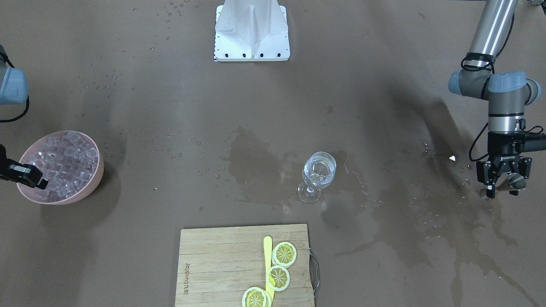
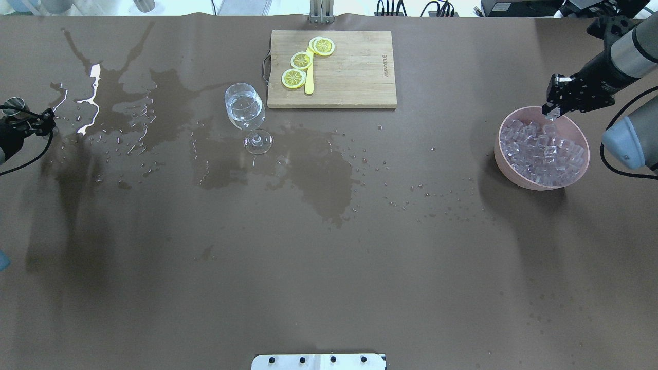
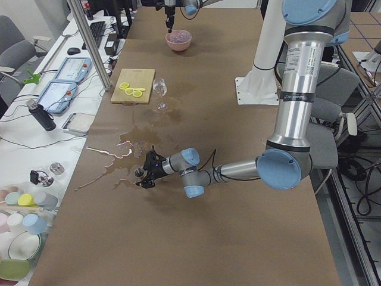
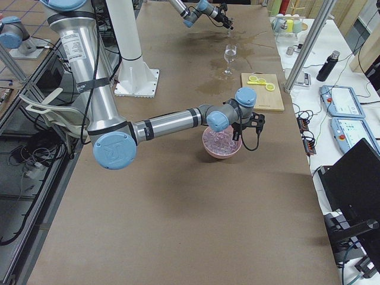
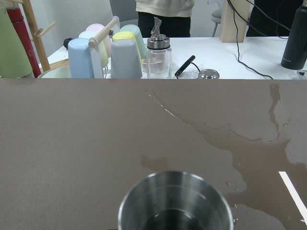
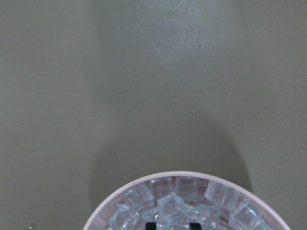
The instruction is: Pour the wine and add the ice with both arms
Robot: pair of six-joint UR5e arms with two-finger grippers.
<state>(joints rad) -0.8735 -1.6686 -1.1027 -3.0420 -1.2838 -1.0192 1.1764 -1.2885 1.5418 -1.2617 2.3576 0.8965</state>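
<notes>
A clear wine glass (image 1: 319, 170) (image 2: 245, 108) stands upright mid-table with a little colourless wine in its bowl. My left gripper (image 1: 507, 186) is low over the wet table end, shut on a small steel jigger (image 1: 518, 182) (image 2: 13, 104) that is held tipped over and fills the bottom of the left wrist view (image 5: 175, 201). A pink bowl (image 1: 99, 170) (image 2: 514, 177) holds many ice cubes (image 1: 64, 164) (image 2: 545, 151) (image 6: 216, 194). My right gripper (image 1: 42, 184) (image 2: 551, 112) (image 6: 171, 225) is at the bowl's far rim, shut on an ice cube.
A wooden cutting board (image 1: 213, 264) (image 2: 360, 72) with lemon slices (image 1: 284, 253) and a yellow stick lies at the far table edge. Water puddles (image 2: 318, 174) spread around the glass and the left end. The white mounting post (image 1: 251, 30) stands at the robot's side.
</notes>
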